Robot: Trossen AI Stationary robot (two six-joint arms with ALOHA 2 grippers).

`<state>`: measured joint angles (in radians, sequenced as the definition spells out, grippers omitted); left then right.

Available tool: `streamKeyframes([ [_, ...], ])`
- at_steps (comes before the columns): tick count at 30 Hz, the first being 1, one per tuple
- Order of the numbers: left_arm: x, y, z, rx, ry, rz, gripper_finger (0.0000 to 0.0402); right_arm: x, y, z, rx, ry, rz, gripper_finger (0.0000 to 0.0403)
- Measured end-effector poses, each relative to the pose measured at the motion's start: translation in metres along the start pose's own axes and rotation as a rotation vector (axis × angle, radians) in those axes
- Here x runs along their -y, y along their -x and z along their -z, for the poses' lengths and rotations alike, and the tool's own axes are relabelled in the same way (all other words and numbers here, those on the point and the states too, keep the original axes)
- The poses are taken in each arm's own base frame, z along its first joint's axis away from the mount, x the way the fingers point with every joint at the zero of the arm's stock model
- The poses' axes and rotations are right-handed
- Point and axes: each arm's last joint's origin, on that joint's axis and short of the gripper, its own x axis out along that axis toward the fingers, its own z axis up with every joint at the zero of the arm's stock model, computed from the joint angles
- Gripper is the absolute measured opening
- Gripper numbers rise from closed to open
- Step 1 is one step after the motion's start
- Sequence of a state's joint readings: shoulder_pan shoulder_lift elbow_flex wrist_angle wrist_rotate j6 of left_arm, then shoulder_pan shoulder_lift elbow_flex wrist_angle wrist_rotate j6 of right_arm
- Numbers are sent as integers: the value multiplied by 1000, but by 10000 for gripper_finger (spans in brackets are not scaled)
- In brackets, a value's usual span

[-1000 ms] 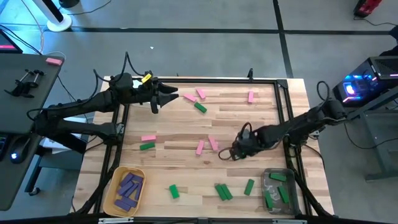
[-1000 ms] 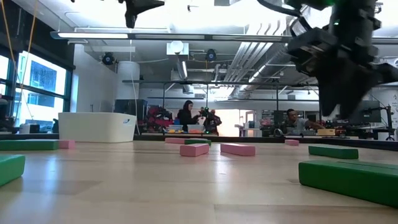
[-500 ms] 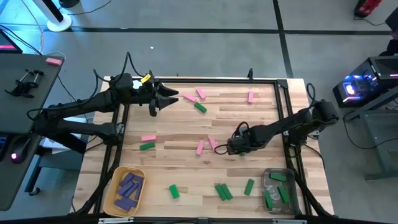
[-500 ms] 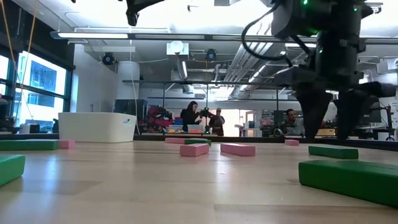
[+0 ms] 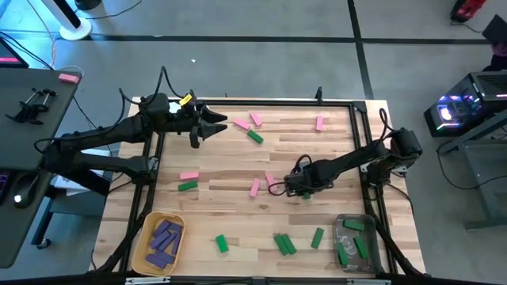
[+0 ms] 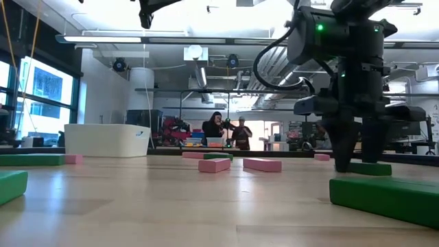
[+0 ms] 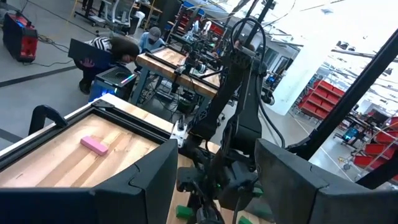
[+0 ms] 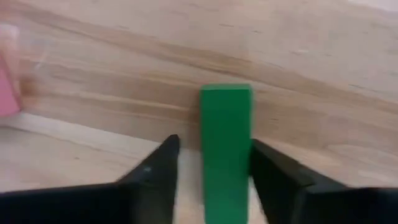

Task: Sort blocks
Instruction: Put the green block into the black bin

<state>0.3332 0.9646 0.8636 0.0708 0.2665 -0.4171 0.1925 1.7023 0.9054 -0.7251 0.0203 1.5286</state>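
Fingers of the right gripper [image 8: 211,171] stand open astride a green block [image 8: 225,143] lying flat on the bench [image 5: 333,150] mid-right — light, rigid, smooth-sided, probably best pinched across its long faces. Left gripper [image 5: 218,124] waits open, far-left.

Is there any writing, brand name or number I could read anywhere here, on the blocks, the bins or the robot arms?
None can be read.
The blocks, such as the green block between the right gripper jaws, are plain and bear no marks.
The yellow bin and clear bin show no label.
The yellow tag on the left arm is too small to read.
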Motion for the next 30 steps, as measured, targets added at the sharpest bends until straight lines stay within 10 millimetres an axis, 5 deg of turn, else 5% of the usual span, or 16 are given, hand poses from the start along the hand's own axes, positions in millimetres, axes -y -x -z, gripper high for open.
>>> streamKeyframes([
  [5,0,0,0,1,0,0,202,5,14,1,-12,37,-39,18],
  [11,0,0,0,3,-2,1,202,16,65,5,21,72,-251,7],
  [21,1,0,-4,43,-91,3,202,58,153,64,-226,327,-565,4],
  [30,2,0,-5,53,-68,7,202,85,131,128,-455,318,-244,2],
])
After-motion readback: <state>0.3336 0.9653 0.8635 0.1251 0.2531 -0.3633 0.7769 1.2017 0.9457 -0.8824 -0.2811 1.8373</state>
